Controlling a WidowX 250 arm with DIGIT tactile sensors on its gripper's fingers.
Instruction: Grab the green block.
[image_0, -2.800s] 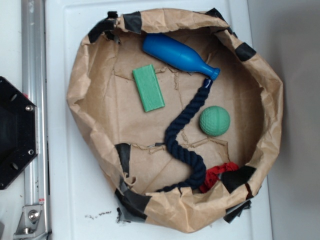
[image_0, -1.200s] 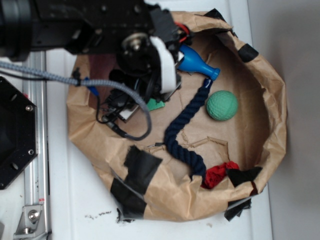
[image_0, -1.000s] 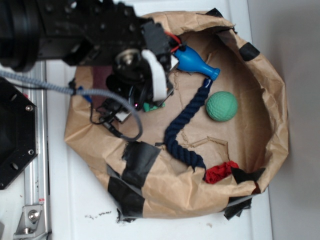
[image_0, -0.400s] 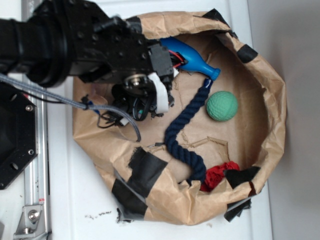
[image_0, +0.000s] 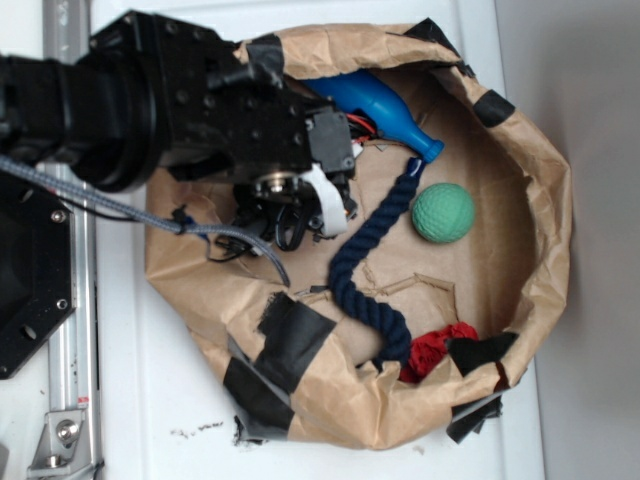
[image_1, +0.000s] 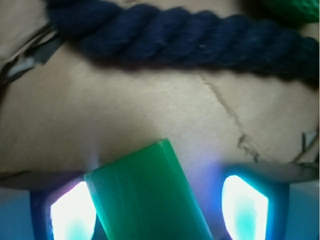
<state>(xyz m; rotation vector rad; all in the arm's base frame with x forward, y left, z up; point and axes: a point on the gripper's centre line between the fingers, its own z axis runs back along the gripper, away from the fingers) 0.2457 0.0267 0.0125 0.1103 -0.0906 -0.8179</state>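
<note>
Though the claw (image_1: 160, 207) straddles the green block (image_1: 147, 195), its glowing pads (image_1: 72, 212) stand apart — one touching the block's edge, the other clear — so closing and lifting remain. Just beyond lies the navy rope (image_1: 170, 37), farther off the green dimpled ball (image_0: 443, 212). No writing or labels are legible.

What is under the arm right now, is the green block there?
Yes. The overhead view hides it under the arm, but the wrist view shows the green block between the hand's two fingers, tilted toward the left one. Whether they touch it is unclear.
</note>
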